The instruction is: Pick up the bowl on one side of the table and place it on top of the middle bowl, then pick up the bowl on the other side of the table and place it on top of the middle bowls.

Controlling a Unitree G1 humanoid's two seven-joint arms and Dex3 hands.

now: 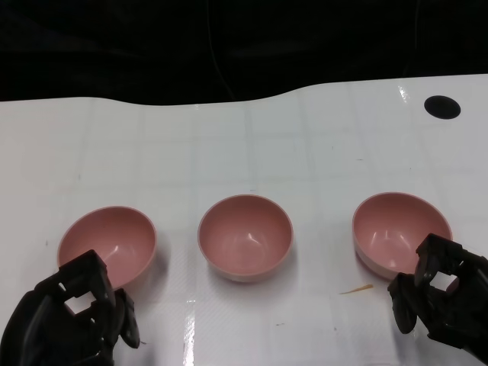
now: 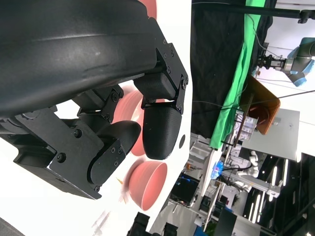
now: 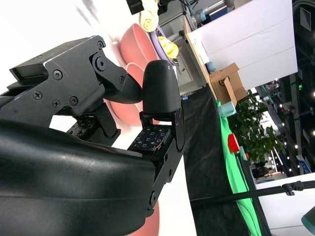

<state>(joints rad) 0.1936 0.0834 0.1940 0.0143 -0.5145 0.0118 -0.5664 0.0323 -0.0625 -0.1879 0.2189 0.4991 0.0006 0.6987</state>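
Three pink bowls stand upright in a row across the near half of the white table (image 1: pixel 244 145), well apart from one another. The middle bowl (image 1: pixel 245 235) sits alone at centre, with nothing stacked in it. The left bowl (image 1: pixel 107 244) and the right bowl (image 1: pixel 400 231) lie at roughly the same depth.

The left hand (image 1: pixel 72 316) is at the near left corner; its upper fingers overlap the near rim of the left bowl in the head view, but contact cannot be confirmed there. The right hand (image 1: pixel 442 301) is at the near right; its fingers overlap the near right rim of the right bowl, contact likewise unconfirmed.

The left wrist view shows what the head view does not: that hand's fingers (image 2: pixel 160 125) are closed and grip nothing, with pink bowl surface visible beyond them. A further bowl sits clear of the fingers across the table. The right wrist view shows that hand's fingers (image 3: pixel 160 91) also closed with nothing between them, pink bowl showing just beyond the fingertips.

A small tan sliver (image 1: pixel 356 289) lies on the table near the right bowl, just in front of its near left rim. A black round hole (image 1: pixel 442 107) marks the far right of the table. The wrist views alone show green cloth (image 2: pixel 236 83) and room clutter beyond the far edge.
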